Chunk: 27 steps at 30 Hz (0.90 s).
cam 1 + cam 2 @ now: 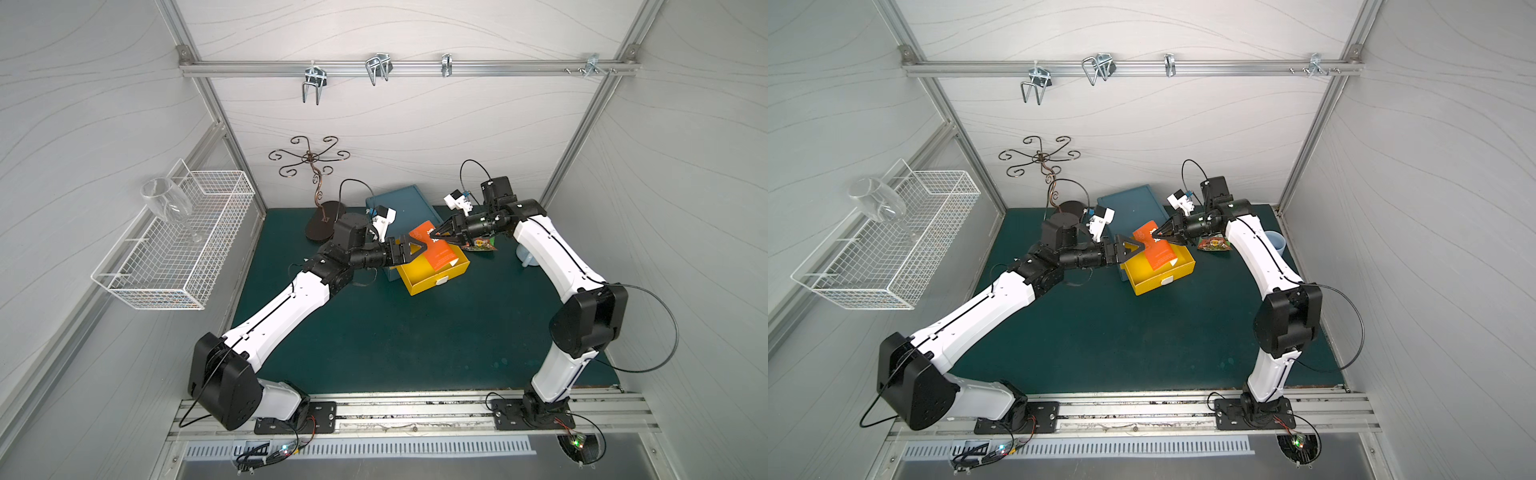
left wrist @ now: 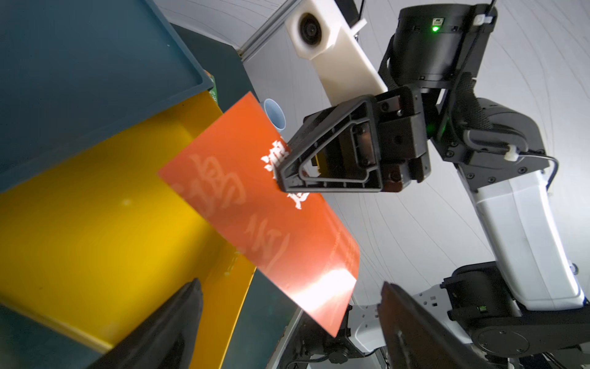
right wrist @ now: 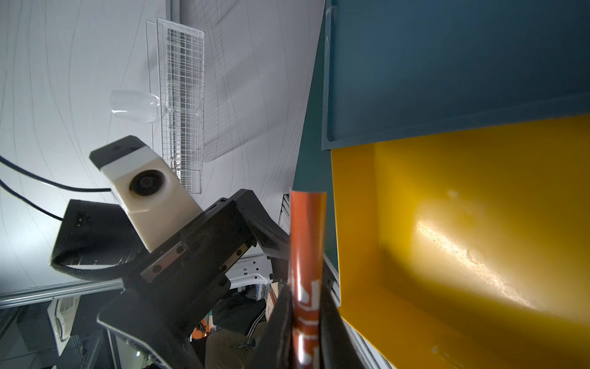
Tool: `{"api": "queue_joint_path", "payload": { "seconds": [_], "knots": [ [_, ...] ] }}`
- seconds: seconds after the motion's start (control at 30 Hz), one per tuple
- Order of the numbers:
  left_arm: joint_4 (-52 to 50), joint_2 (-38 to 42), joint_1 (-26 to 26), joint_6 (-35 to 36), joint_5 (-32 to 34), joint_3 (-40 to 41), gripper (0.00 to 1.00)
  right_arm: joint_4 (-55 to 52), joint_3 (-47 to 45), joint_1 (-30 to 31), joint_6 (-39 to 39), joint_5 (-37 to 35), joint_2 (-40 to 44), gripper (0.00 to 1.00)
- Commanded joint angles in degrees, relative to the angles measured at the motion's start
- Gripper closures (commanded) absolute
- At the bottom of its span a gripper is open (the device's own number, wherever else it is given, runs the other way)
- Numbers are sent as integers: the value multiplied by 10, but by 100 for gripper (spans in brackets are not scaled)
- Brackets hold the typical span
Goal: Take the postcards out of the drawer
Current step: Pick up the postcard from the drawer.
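Orange rectangular postcard (image 1: 434,254), 1 seen, clamped in R gripper (image 1: 435,234) over 1 yellow plastic drawer (image 1: 436,283). L gripper (image 1: 422,248) jaws apart, just left of it.

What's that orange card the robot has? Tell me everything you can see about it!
The orange postcard is a thin, flat, shiny rectangle with white Chinese characters, and light glares off one end. The right gripper is shut on one edge and holds it tilted in the air above the open yellow drawer. Just left of the card are the open jaws of the left gripper, which is not pinching it. I cannot tell whether more cards hide behind it.
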State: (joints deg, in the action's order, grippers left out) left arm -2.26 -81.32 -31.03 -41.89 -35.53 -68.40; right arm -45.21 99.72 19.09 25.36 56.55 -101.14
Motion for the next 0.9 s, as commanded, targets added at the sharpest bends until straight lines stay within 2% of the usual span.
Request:
{"api": "queue_joint_path", "payload": {
  "seconds": [0.0, 0.23, 0.37, 0.47, 0.63, 0.73, 0.87],
  "knots": [
    [79, -25, -6, -45, -27, -8, 10, 54, -10, -2, 33, 19, 29, 84],
    [129, -50, -10, -79, -26, -9, 15, 85, -32, -2, 53, 21, 41, 83],
    [157, -59, -10, -94, -26, -13, 29, 99, -43, -3, 61, 19, 43, 83],
    [184, -66, -10, -110, -26, -11, 34, 119, -55, -3, 73, 22, 47, 83],
    [208, -81, -10, -128, -34, -12, 52, 134, -67, -2, 85, 22, 52, 83],
    [229, -86, -10, -142, -35, -8, 58, 148, -77, -2, 90, 23, 57, 83],
    [232, -88, -10, -135, -34, -2, 78, 159, -83, -1, 88, 23, 60, 78]
  ]
}}
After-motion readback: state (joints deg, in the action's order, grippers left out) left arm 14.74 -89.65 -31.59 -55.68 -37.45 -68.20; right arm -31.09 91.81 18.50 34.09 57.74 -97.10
